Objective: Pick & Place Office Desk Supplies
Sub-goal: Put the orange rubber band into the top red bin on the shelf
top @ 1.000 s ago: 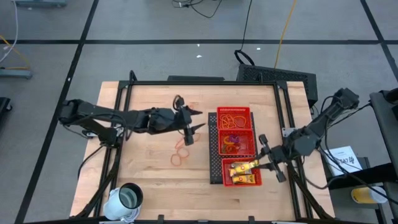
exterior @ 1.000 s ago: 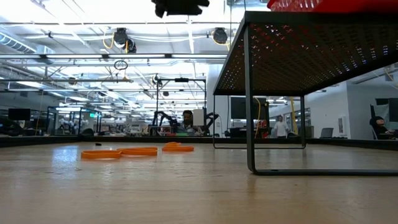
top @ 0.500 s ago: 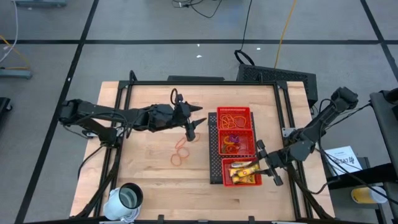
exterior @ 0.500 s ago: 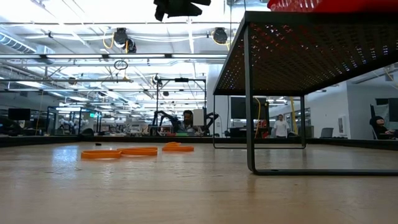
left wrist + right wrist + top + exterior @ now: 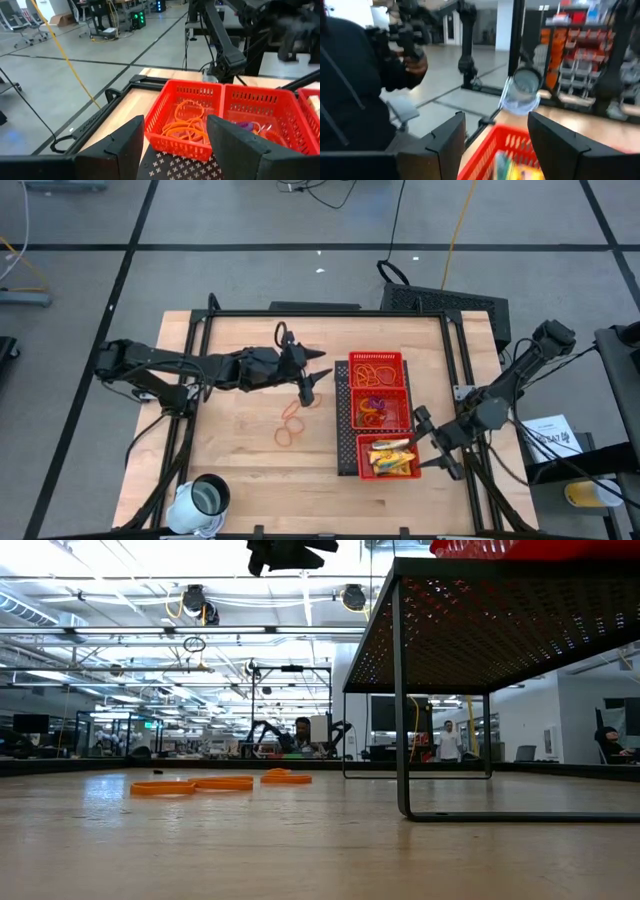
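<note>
Where red tray (image 5: 345,416) sits, rubber bands (image 5: 375,368), packets (image 5: 391,458)

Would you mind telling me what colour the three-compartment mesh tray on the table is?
The mesh tray is red, clearest in the high view.

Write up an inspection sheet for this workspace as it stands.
Surface: wooden table, bare wood around the loose items.
Job's things: rubber bands loose on the wood; more rubber bands in the red tray's far compartment; clips with bands in the middle one; yellow packets in the near one.
Clutter: white cup at the near left edge.
Grippers: left gripper above the wood beside the tray, jaws open, nothing held; right gripper at the tray's near compartment, jaws open, nothing held.
Cables: several on the floor beyond the table.
Surroundings: a person in the right wrist view; open workshop behind.
</note>
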